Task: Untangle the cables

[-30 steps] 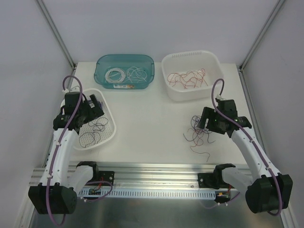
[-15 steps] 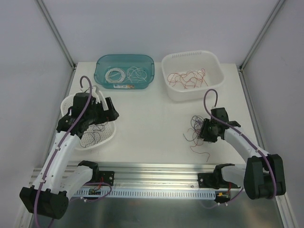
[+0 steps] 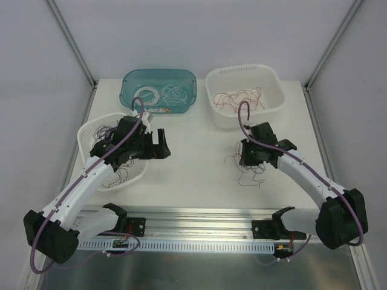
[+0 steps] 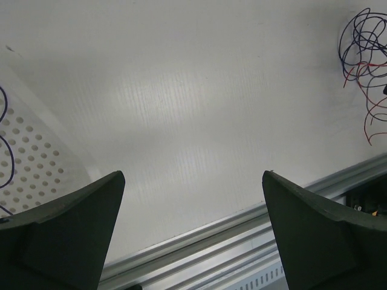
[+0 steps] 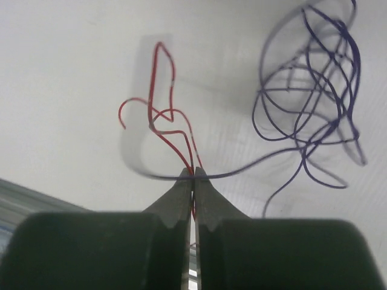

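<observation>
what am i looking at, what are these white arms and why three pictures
Two robot arms are bolted at the near edge of a white table. The wide picture looks down from above; the other two come from a camera on each wrist, so the dark wedges are that arm's own fingers. The left gripper is open and holds nothing. The right gripper is shut on thin red and purple cables, a small tangle on the table. At the back stand a teal bin with white wires and a white bin with mostly red ones; a perforated basket on the left holds purple ones.
</observation>
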